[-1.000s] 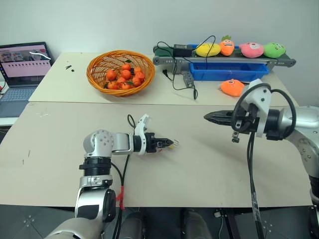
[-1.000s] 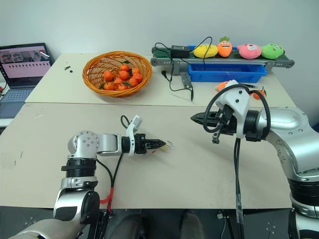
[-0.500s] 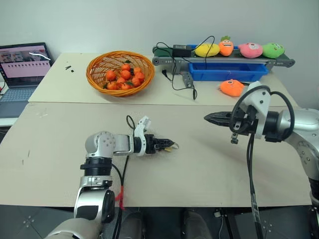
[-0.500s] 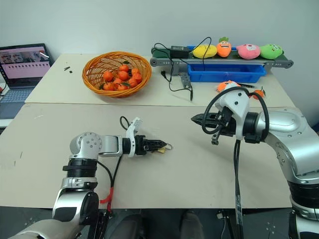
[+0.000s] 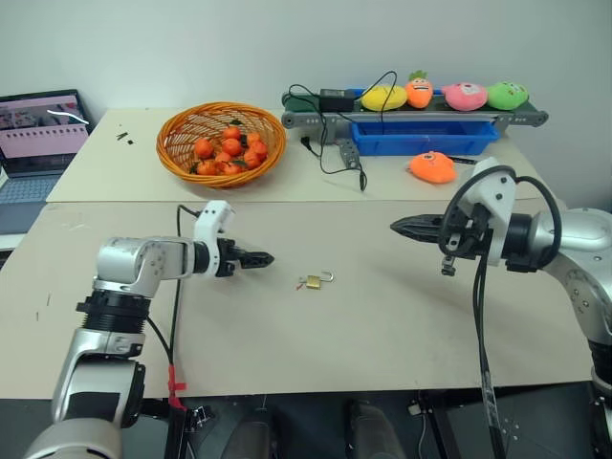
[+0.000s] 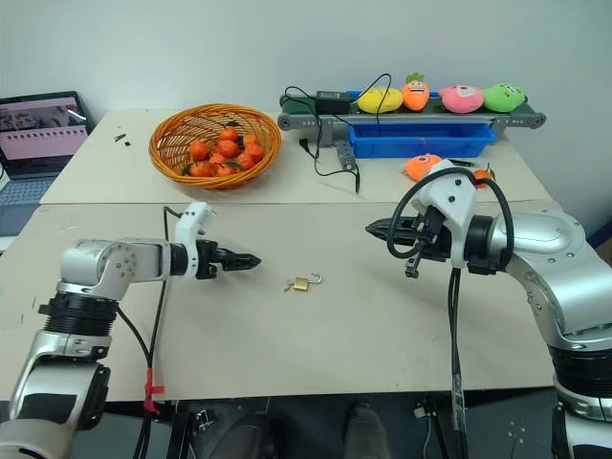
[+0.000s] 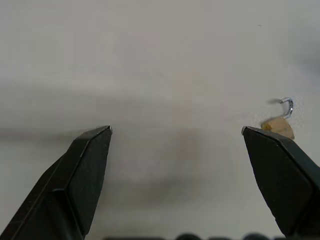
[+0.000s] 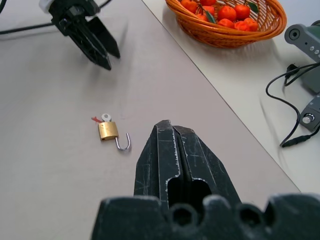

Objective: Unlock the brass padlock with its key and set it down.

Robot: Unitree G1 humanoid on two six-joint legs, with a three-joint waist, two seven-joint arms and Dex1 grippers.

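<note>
The brass padlock [image 5: 312, 281] lies flat on the beige table [image 5: 382, 325], its thin shackle [image 8: 123, 144] swung open. A silver key [image 8: 105, 117] with a red tag sticks out of its body. My left gripper [image 5: 260, 258] hovers a short way to the left of the lock, pointing at it, fingers [image 7: 87, 155] spread open and empty; the padlock [image 7: 279, 127] shows beside one fingertip in the left wrist view. To the right of the lock, above the table, my right gripper [image 5: 402, 227] is shut with nothing in it, aimed toward the lock.
An orange wicker basket [image 5: 221, 143] of small oranges stands at the back left, a laptop [image 5: 38, 134] at the far left. A conveyor [image 5: 421, 107] with plush toys, a blue tray [image 5: 421, 137], cables [image 5: 335, 153] and an orange plush toy [image 5: 430, 167] sit at the back right.
My left gripper opened, let go of the padlock and drew back to the left. The padlock now lies on the table. The right arm stayed put; the head camera shifted.
</note>
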